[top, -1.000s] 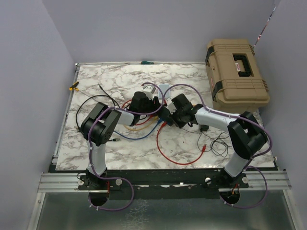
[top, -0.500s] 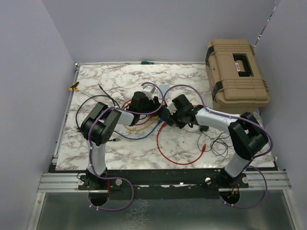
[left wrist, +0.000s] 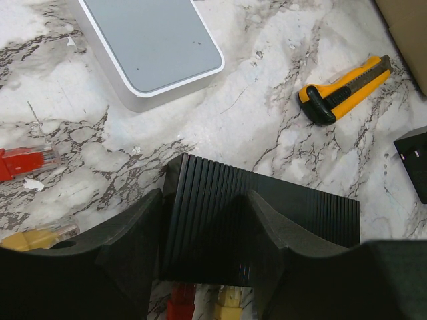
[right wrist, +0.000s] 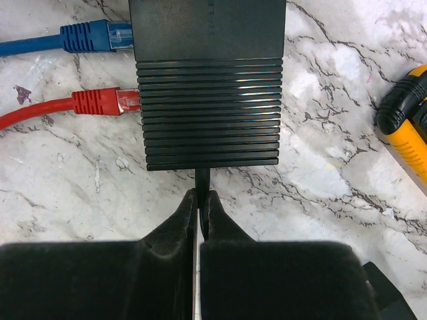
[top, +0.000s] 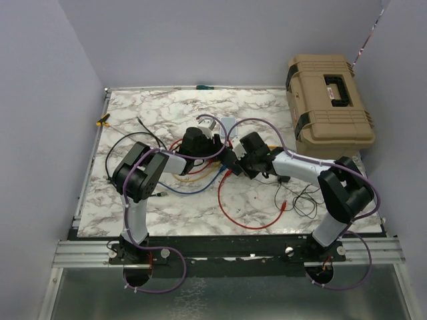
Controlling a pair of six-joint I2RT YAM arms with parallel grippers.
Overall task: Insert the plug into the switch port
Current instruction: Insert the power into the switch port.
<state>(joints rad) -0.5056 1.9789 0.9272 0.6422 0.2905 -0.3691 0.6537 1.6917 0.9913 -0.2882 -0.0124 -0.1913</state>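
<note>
The switch [right wrist: 210, 113] is a flat black ribbed box on the marble table; it also shows in the left wrist view [left wrist: 307, 207]. My left gripper [left wrist: 205, 197] straddles its end, jaws closed against it. Red [left wrist: 180, 303] and yellow [left wrist: 230, 307] plugs sit in its socket edge. My right gripper [right wrist: 200, 197] is shut on a thin black plug [right wrist: 202, 179] whose tip meets the switch's near short edge. A blue plug [right wrist: 93, 35] and a red plug [right wrist: 107, 102] sit in the long side. In the top view both grippers [top: 217, 150] [top: 235, 160] meet mid-table.
A grey-white rounded box [left wrist: 150, 47] lies beyond the switch. A yellow utility knife [left wrist: 343, 90] and a small black adapter [left wrist: 413, 160] lie to the right. Loose red [left wrist: 27, 162] and yellow [left wrist: 40, 237] plugs lie left. Cables [top: 233, 210] loop around. A tan case [top: 328, 103] stands at back right.
</note>
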